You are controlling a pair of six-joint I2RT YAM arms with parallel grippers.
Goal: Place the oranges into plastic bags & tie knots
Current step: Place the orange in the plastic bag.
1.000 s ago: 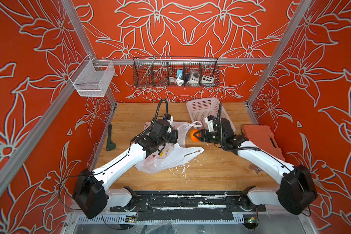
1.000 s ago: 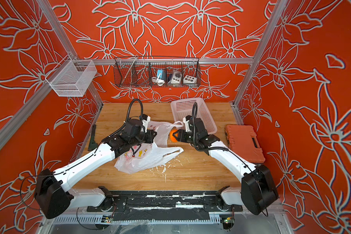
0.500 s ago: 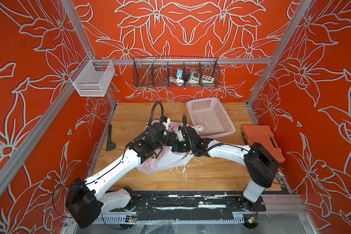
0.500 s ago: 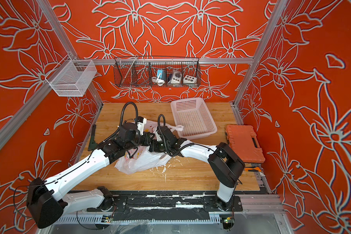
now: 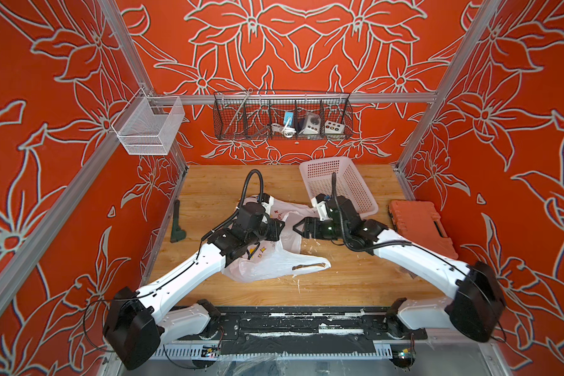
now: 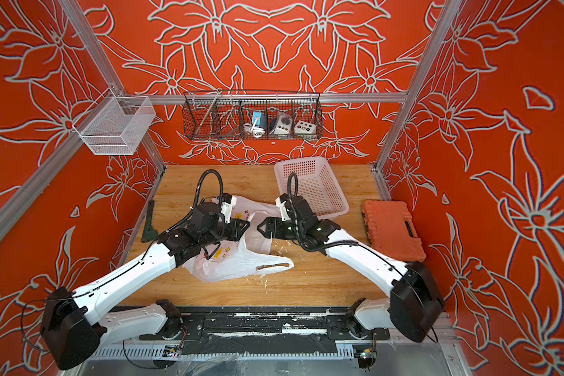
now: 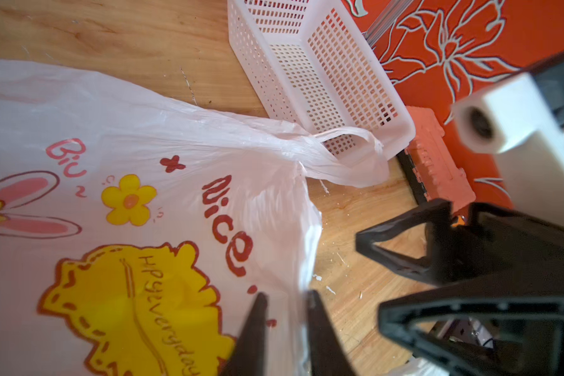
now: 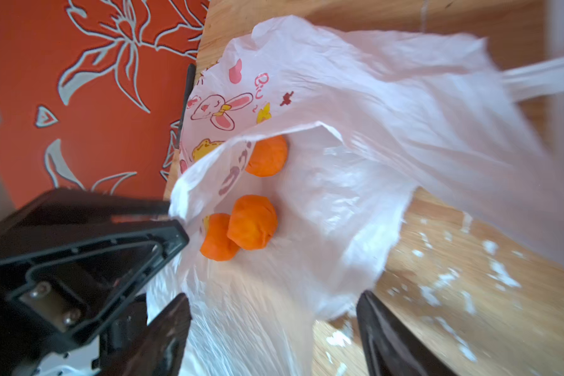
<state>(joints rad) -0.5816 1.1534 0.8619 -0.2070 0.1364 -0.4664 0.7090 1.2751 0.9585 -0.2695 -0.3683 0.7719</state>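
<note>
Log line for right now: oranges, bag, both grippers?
oranges: three inside bag | bag mouth: open, handles untied | left gripper: open, bag rim between jaws | right gripper: open, empty, facing bag mouth

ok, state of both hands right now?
Left hand: slightly open, plastic bag rim in the gap.
Right hand: wide open, empty, at the bag's mouth.

Left arm (image 5: 189,273) and right arm (image 5: 417,257) angled inward; left tool (image 7: 287,325) narrowly parted, right tool (image 8: 274,325) spread wide.
</note>
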